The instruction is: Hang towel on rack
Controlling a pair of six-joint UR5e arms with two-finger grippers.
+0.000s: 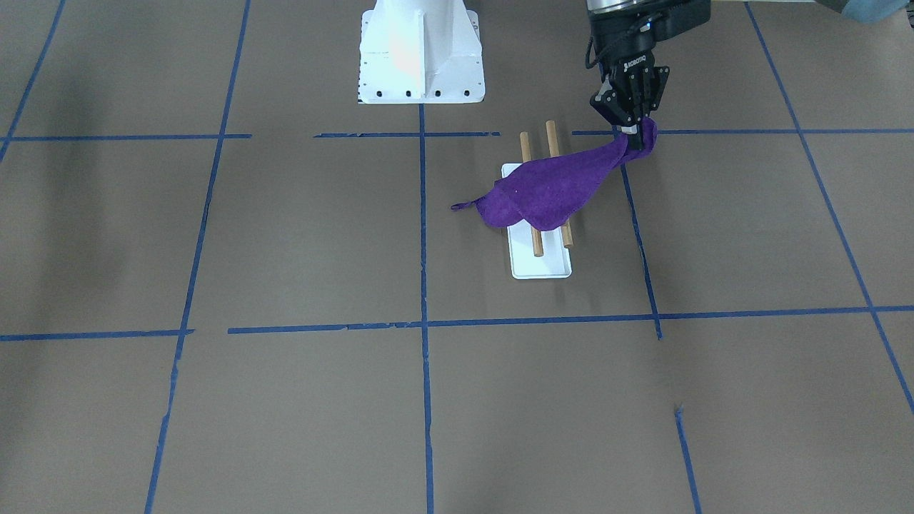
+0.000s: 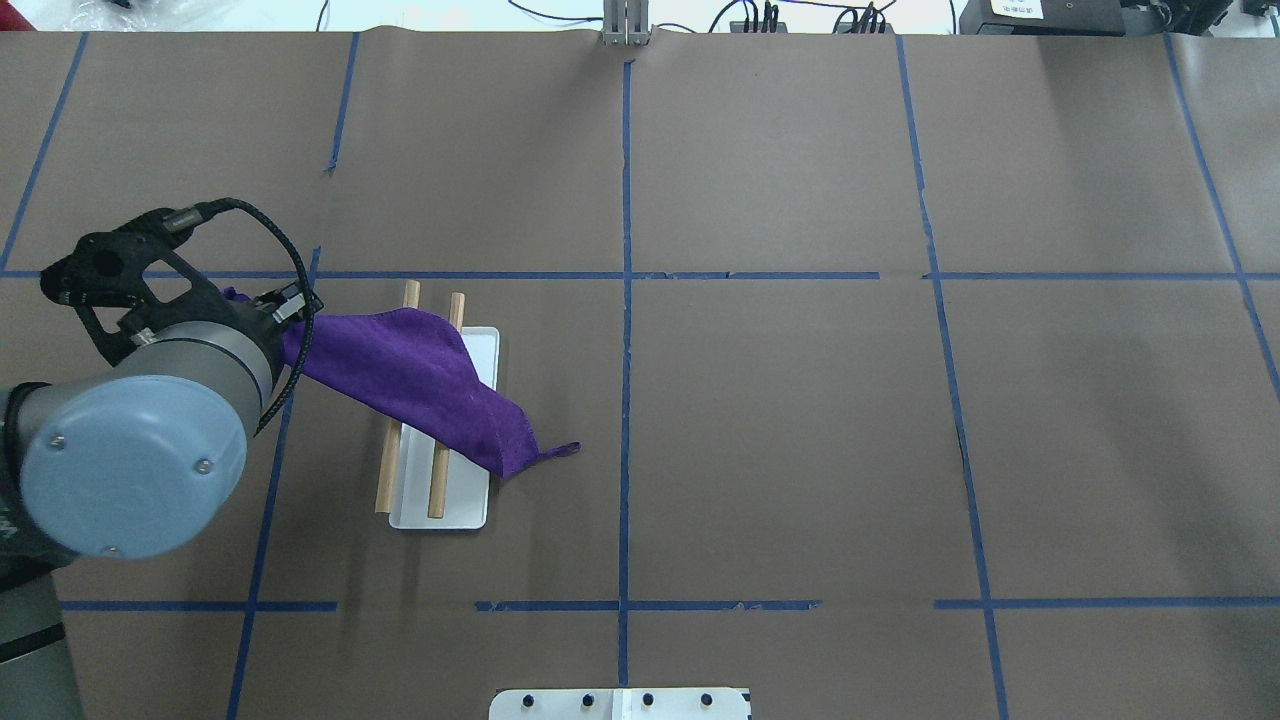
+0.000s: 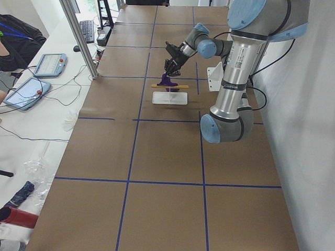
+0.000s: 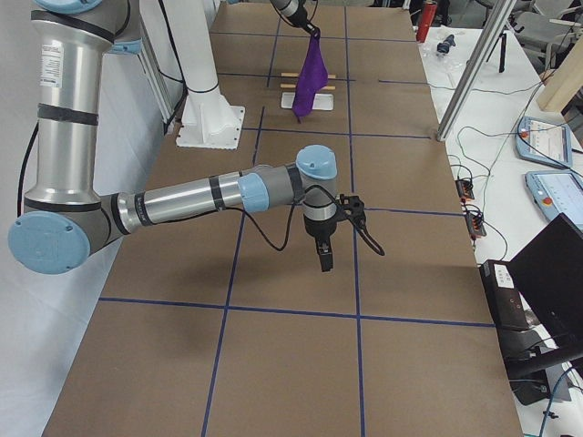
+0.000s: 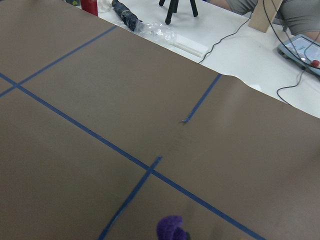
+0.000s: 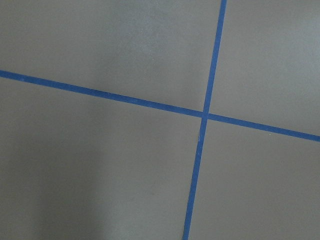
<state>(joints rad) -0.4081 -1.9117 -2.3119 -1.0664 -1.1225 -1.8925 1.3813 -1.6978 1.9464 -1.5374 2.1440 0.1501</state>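
One towel — left end effector pinching.

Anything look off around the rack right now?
Yes. The towel crosses both dowels of the rack at a slant, bunched rather than spread. One corner is pinched in the left gripper, and its loop sticks out past the rack's other side. Whether it rests on the dowels, I cannot tell.

Fuzzy cloth towel, wooden rack dowels

Left end effector with towel over rack
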